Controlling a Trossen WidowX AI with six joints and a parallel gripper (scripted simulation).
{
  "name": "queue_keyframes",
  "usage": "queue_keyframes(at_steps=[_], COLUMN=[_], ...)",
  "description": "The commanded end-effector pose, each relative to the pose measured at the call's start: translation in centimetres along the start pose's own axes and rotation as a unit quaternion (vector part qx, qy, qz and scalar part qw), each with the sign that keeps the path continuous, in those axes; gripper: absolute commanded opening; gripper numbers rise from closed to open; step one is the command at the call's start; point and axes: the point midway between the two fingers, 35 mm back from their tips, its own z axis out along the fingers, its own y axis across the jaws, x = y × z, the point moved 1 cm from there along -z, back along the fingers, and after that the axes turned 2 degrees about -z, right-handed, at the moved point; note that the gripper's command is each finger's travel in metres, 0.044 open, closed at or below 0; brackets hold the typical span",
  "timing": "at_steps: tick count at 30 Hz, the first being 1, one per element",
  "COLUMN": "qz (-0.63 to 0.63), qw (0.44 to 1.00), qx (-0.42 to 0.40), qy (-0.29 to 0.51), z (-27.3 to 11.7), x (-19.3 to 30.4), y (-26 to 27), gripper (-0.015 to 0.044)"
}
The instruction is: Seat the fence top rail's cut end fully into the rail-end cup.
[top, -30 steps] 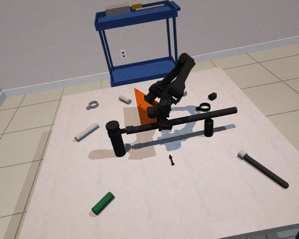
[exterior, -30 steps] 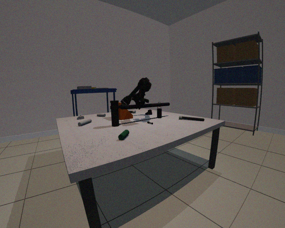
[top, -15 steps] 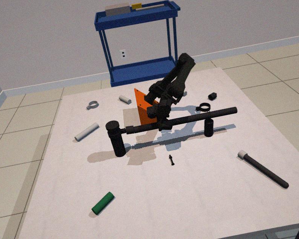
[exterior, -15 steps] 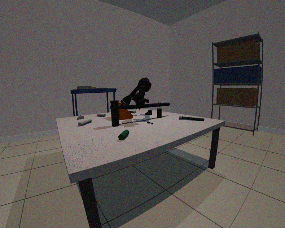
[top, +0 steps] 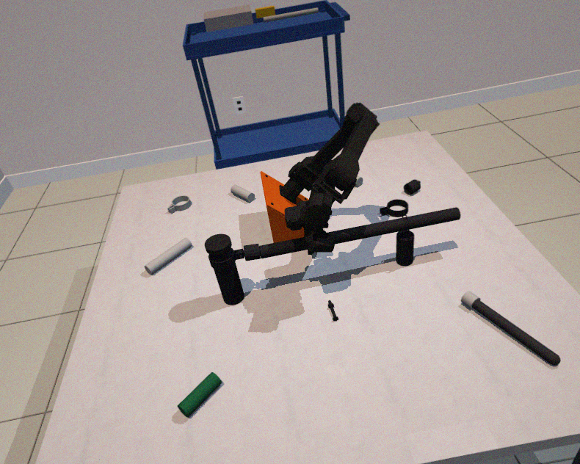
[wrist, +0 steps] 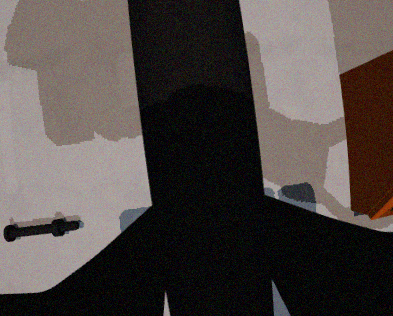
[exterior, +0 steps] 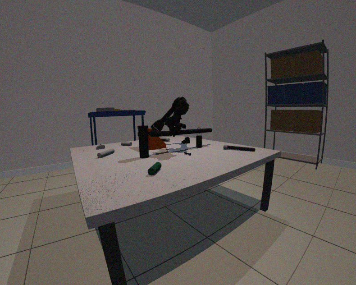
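The big black post (top: 229, 279) (exterior: 143, 145) stands upright. Its brace band is up just under the post cap (top: 218, 243), and the rail-end cup (top: 252, 251) points right from it. The black rail (top: 390, 228) (exterior: 193, 131) (wrist: 193, 45) runs roughly level above the table. Its left end meets the cup's mouth; how deep it sits inside cannot be told. Its right part passes through the loop above the small post (top: 404, 249) (exterior: 198, 141). My gripper (top: 320, 244) (exterior: 173, 133) is shut on the rail, between cup and loop. The fingertips are mostly lost in black in the wrist view.
An orange bracket (top: 284, 225) (exterior: 157, 143) (wrist: 373, 125) stands behind the rail. A bolt (top: 332, 310) (wrist: 41, 230) lies in front. A black band (top: 397, 204) lies behind the small post. A green cylinder (top: 200, 394), a grey tube (top: 168, 255) and a capped dark rod (top: 515, 329) lie farther out.
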Motion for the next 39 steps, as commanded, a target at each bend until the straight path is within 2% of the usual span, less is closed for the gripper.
queue_keyframes(at_steps=[1, 39], qz=[0.001, -0.001], qw=[1.0, 1.0], qx=[-0.002, 0.002], qy=[-0.007, 0.003], z=[-0.34, -0.03], x=[-0.6, -0.51], y=[-0.05, -0.04], gripper=[0.0, 0.0])
